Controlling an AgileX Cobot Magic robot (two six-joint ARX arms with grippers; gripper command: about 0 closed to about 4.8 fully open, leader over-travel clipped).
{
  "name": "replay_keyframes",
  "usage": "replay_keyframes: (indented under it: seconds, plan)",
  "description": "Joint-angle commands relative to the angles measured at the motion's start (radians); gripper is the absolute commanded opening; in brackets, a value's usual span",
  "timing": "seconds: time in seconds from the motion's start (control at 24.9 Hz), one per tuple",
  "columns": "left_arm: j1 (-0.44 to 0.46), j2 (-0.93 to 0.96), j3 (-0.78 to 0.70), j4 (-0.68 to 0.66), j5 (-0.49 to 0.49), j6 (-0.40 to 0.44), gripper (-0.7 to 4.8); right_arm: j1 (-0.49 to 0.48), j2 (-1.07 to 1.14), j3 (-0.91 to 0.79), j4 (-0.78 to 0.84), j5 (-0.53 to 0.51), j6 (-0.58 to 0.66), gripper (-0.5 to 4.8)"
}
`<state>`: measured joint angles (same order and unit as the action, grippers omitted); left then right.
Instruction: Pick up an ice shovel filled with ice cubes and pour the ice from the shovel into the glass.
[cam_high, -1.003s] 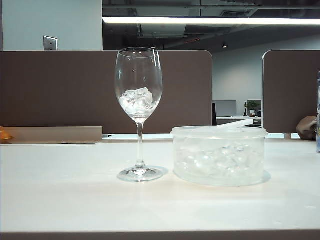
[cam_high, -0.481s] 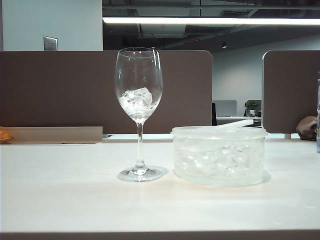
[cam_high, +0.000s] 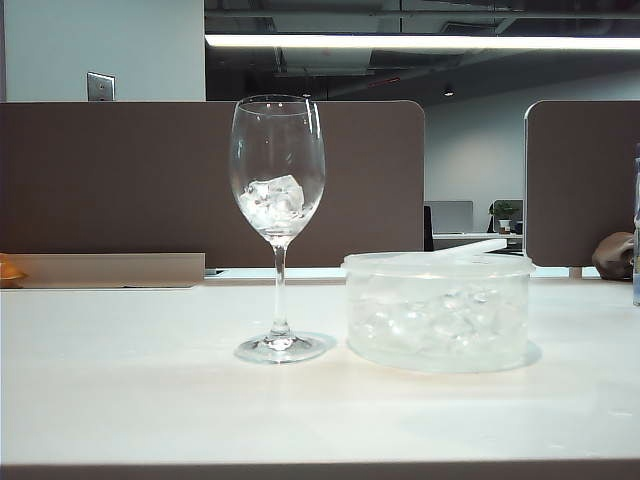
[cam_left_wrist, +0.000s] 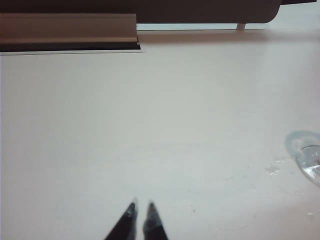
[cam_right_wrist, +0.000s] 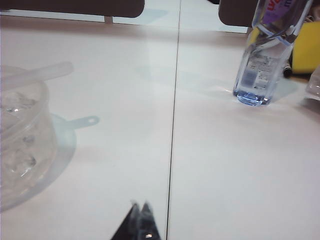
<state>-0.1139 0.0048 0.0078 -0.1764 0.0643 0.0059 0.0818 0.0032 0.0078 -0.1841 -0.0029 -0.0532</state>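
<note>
The glass (cam_high: 278, 140) stands upright left of centre on the table, with a few ice cubes (cam_high: 273, 202) in its bowl. Its foot (cam_left_wrist: 311, 159) shows at the edge of the left wrist view. The ice shovel lies in a round plastic tub (cam_high: 438, 345) of ice beside the glass; only its handle (cam_high: 470, 247) shows above the rim, and it shows again as the handle (cam_right_wrist: 42, 75) in the right wrist view. My left gripper (cam_left_wrist: 141, 206) is shut and empty over bare table, far from the glass. My right gripper (cam_right_wrist: 140, 206) is shut and empty, apart from the tub (cam_right_wrist: 20, 150). Neither gripper shows in the exterior view.
A clear water bottle (cam_right_wrist: 265, 55) stands on the table beyond the right gripper, with a yellow object (cam_right_wrist: 306, 47) behind it. A seam (cam_right_wrist: 172, 125) runs across the tabletop. Brown partition panels (cam_high: 120, 180) close off the back edge.
</note>
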Motion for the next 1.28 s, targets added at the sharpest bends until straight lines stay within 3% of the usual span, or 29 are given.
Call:
replay_keyframes:
  seconds: [0.04,1.16,1.28]
  plan:
    - [0.001,0.001,0.0,-0.002,0.003,-0.003,0.29,0.0,-0.001,-0.007,0.002,0.005,0.0,-0.05]
    - [0.001,0.001,0.0,-0.002,0.003,-0.003,0.29,0.0,-0.001,-0.007,0.009,0.011,0.001,-0.05]
    - [0.001,0.001,0.0,-0.002,0.003,-0.003,0.29,0.0,-0.001,-0.007,0.019,0.077,0.001,-0.05]
